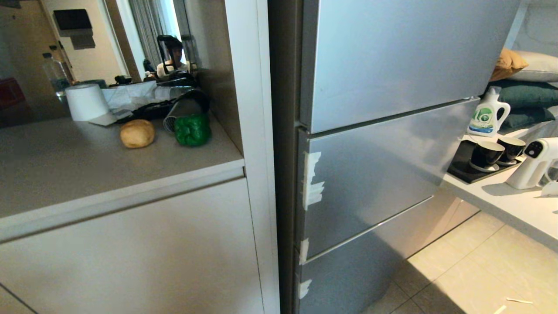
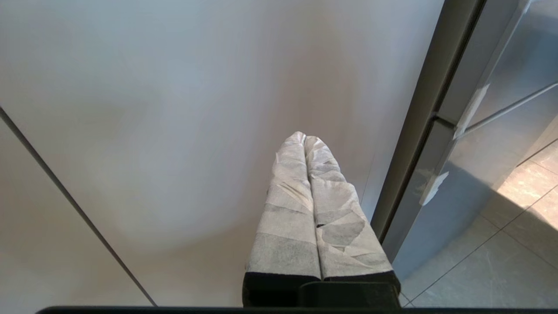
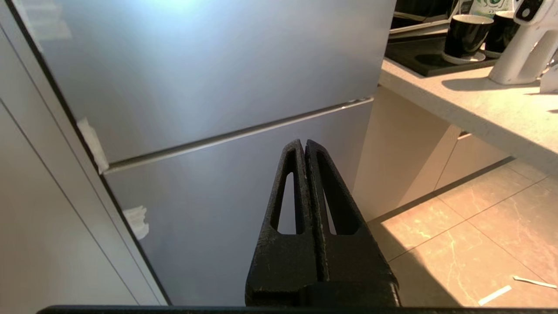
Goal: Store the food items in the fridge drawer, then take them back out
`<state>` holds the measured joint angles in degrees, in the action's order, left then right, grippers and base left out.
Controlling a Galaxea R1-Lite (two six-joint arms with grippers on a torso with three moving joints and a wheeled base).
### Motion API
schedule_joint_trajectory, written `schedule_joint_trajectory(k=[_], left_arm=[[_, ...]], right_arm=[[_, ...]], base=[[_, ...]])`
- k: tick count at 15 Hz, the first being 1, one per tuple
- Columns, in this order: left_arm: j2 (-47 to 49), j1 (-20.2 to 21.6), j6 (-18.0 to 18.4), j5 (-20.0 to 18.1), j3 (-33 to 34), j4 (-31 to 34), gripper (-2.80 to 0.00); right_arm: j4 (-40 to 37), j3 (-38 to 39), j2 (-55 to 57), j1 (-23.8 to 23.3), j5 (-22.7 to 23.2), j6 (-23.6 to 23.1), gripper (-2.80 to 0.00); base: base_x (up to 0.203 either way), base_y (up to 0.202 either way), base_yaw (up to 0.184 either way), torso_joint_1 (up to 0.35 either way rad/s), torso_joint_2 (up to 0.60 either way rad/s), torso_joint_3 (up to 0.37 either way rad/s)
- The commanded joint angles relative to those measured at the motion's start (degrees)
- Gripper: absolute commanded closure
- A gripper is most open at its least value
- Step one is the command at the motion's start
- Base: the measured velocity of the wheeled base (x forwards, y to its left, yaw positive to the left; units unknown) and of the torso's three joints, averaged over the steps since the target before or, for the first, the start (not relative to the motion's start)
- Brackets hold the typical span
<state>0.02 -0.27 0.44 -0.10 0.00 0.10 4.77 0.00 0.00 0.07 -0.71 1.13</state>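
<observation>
A tan potato-like lump [image 1: 137, 133] and a glossy green bell pepper [image 1: 192, 129], the food items, lie side by side on the grey counter [image 1: 87, 174] left of the fridge. The fridge drawer [image 1: 375, 174] is the middle silver panel with white tape on its left edge, and it is closed. Neither arm shows in the head view. My left gripper [image 2: 304, 136], its fingers wrapped in white, is shut and empty in front of the white cabinet door [image 2: 174, 109]. My right gripper [image 3: 304, 141] is shut and empty, low before the fridge's lowest panel, under the drawer [image 3: 209, 78].
Behind the food stand a white paper roll [image 1: 86, 101] and a grey-black hair dryer [image 1: 183, 111]. A counter [image 1: 501, 196] right of the fridge holds black cups [image 1: 486, 155], a detergent bottle [image 1: 487, 112] and a white handheld device [image 1: 534, 163]. A person [image 1: 172, 54] is at the back.
</observation>
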Motion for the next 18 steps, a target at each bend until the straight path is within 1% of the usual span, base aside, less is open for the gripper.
schedule_joint_trajectory(k=[1, 3, 11, 18], left_arm=[[0.1, 0.0, 0.0, 0.0, 0.0, 0.0, 0.00], [0.1, 0.0, 0.0, 0.0, 0.0, 0.0, 0.00], [0.1, 0.0, 0.0, 0.0, 0.0, 0.0, 0.00], [0.1, 0.0, 0.0, 0.0, 0.0, 0.0, 0.00]], right_arm=[[0.1, 1.8, 0.0, 0.0, 0.0, 0.0, 0.00], [0.1, 1.8, 0.0, 0.0, 0.0, 0.0, 0.00], [0.1, 1.8, 0.0, 0.0, 0.0, 0.0, 0.00], [0.1, 1.8, 0.0, 0.0, 0.0, 0.0, 0.00]], base=[[0.000, 0.000, 0.000, -0.144, 0.33, 0.178], [0.000, 0.000, 0.000, -0.084, 0.20, 0.104], [-0.001, 0.000, -0.009, -0.002, 0.01, 0.003], [0.000, 0.009, -0.169, 0.001, 0.00, 0.006]])
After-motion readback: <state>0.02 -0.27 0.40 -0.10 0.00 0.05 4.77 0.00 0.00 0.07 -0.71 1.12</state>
